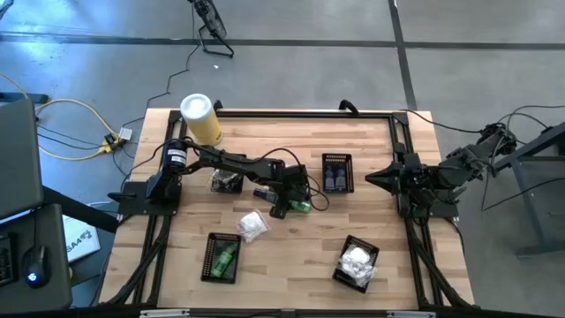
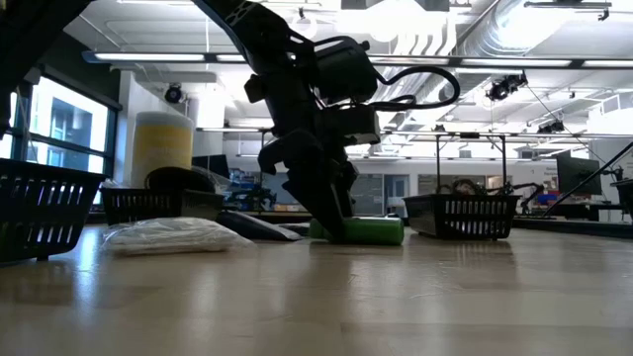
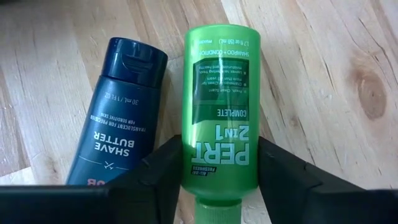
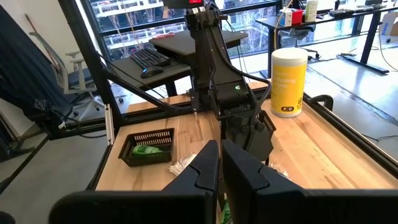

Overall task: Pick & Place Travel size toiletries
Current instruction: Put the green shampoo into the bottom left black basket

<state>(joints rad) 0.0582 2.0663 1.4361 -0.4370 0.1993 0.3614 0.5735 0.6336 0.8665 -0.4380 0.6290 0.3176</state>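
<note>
Fingers of the left gripper (image 3: 217, 186) sit on either side of a small green plastic shampoo bottle (image 3: 217, 106), pressed against its flanks near the cap end, so the jaws are clamped on it while it lies flat on the pale wooden table (image 1: 291, 252) near the middle. Just beside the green bottle, at a slight angle, lies a dark blue shave-butter tube (image 3: 118, 118), also flat on the wood. In the low view the left arm comes down onto the green bottle, with a white crinkled packet (image 2: 173, 235) lying nearer the camera. A black mesh basket (image 1: 337, 172) holding dark blue tubes stands close by, and a tall yellow canister with a white lid (image 1: 199, 117) stands at the far edge. The right gripper (image 4: 219, 165) waits at the table's right side, its fingers together and holding nothing.
</note>
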